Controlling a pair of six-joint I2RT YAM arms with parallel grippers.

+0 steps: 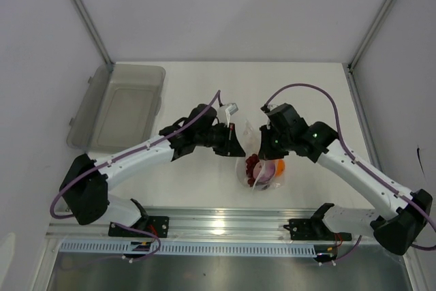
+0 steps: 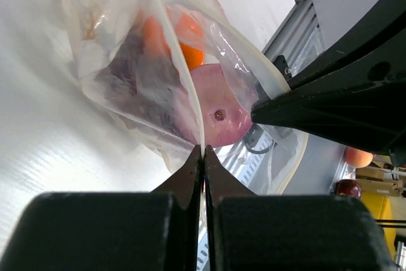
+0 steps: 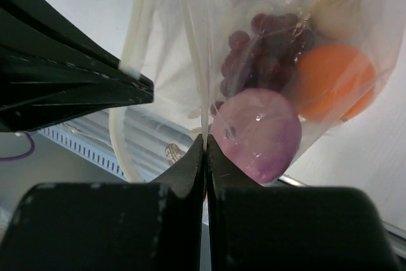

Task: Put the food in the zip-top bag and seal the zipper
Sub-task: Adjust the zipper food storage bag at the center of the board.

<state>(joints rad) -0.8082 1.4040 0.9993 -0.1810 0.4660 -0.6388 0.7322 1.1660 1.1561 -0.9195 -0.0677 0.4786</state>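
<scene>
The zip-top bag (image 1: 261, 168) hangs between my two grippers above the table's near middle. Through the plastic I see the purple-red onion (image 3: 260, 131), the orange (image 3: 333, 80), the dark red berries (image 3: 260, 49) and a whitish lump that may be the garlic (image 3: 336, 6). My left gripper (image 2: 203, 150) is shut on the zipper (image 2: 190, 87) at the bag's mouth, with the onion (image 2: 219, 109) just beyond its tips. My right gripper (image 3: 204, 139) is shut on the other lip of the zipper (image 3: 196, 61). The two lips stand apart between the grippers (image 1: 235, 146) (image 1: 262, 151).
A grey translucent tub (image 1: 119, 105) lies at the far left of the table. An aluminium rail (image 1: 225, 221) runs along the near edge under the bag. The enclosure's white walls close in the back and both sides.
</scene>
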